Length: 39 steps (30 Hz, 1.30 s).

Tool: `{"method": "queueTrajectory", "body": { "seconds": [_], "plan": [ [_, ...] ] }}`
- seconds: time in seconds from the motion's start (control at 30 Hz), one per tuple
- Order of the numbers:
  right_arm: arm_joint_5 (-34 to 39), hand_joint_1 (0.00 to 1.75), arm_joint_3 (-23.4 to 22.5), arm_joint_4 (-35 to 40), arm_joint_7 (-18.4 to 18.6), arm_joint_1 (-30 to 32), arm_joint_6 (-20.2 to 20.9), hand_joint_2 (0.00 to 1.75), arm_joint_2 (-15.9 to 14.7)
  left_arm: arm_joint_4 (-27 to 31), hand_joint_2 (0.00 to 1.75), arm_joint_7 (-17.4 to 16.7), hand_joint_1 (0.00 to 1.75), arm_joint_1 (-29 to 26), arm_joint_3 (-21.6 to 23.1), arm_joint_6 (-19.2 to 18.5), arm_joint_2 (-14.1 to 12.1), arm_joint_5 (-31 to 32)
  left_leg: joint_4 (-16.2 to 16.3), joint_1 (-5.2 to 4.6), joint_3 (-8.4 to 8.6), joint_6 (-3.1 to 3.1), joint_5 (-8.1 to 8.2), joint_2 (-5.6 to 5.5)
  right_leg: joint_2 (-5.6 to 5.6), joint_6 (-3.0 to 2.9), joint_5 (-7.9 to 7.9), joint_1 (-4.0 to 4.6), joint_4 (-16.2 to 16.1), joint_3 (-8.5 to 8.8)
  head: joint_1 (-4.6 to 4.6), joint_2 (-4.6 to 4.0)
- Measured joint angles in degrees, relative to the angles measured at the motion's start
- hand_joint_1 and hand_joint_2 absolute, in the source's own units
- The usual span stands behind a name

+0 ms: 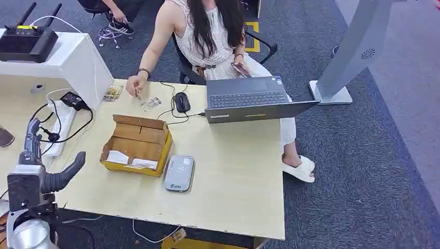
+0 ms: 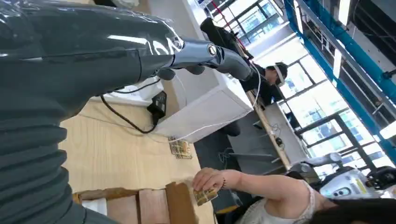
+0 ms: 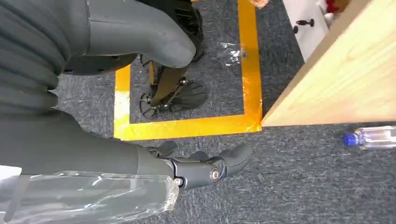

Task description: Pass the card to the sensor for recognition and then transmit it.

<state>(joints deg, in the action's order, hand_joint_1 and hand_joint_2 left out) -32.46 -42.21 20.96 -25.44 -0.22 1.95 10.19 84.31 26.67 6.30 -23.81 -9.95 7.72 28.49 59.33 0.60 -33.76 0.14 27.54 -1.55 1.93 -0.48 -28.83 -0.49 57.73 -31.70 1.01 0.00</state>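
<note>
On the pale wooden table point(image 1: 233, 176), the largest thing is the open laptop point(image 1: 249, 98) at the far edge, its base overhanging the far right corner. A seated person point(image 1: 207, 31) faces it from beyond that edge, one hand point(image 1: 136, 85) reaching down onto the tabletop near the far edge. A white raised counter point(image 1: 72, 59) rises at the far left corner with a black antenna box point(image 1: 28, 41) on top. Toward the middle of the table sits an open cardboard box point(image 1: 137, 145) with white slips inside; it lies between the robot's side and the person's hand. Just beside the box's right side, toward the near edge, lies the grey card sensor point(image 1: 179, 173). A white power strip point(image 1: 59, 127) with black cables runs along the left edge. A black mouse point(image 1: 181, 101) rests left of the laptop.

The card point(image 1: 151, 104) is held in the person's fingers near the far edge; another lies flat between the person's hand and the mouse, behind the box. Another small card point(image 1: 112, 93) lies at the foot of the counter.

The left hand point(image 1: 39, 171) is raised over the near left corner, thumb out, fingers extended, holding nothing. The right hand point(image 3: 187, 163) hangs beside the table over grey carpet, fingers loosely apart and empty, near yellow floor tape point(image 3: 187, 126) and a plastic bottle point(image 3: 371, 136).
</note>
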Motion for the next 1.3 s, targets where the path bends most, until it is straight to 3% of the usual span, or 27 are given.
{"method": "queueTrajectory", "body": {
  "seconds": [0.9,1.3],
  "plan": [
    [-7.61,0.00,-0.63,-4.33,3.26,-3.07,-0.04,1.75,0.48,-19.91,1.75,-17.51,0.00,21.88,21.86,19.15,-10.95,38.49,0.03,0.00,0.00,0.03,-0.06,0.02,0.04,-0.02,0.04,0.00,0.04,-0.01,0.00,0.00],
    [-10.77,0.00,-1.62,-6.36,5.05,-4.20,-0.07,1.75,0.50,-28.50,1.75,-24.94,0.00,29.64,29.62,27.22,-15.46,54.87,0.03,0.00,-0.01,0.00,-0.11,0.01,0.04,-0.05,0.06,0.00,0.06,0.00,0.02,0.00]
  ]
}}
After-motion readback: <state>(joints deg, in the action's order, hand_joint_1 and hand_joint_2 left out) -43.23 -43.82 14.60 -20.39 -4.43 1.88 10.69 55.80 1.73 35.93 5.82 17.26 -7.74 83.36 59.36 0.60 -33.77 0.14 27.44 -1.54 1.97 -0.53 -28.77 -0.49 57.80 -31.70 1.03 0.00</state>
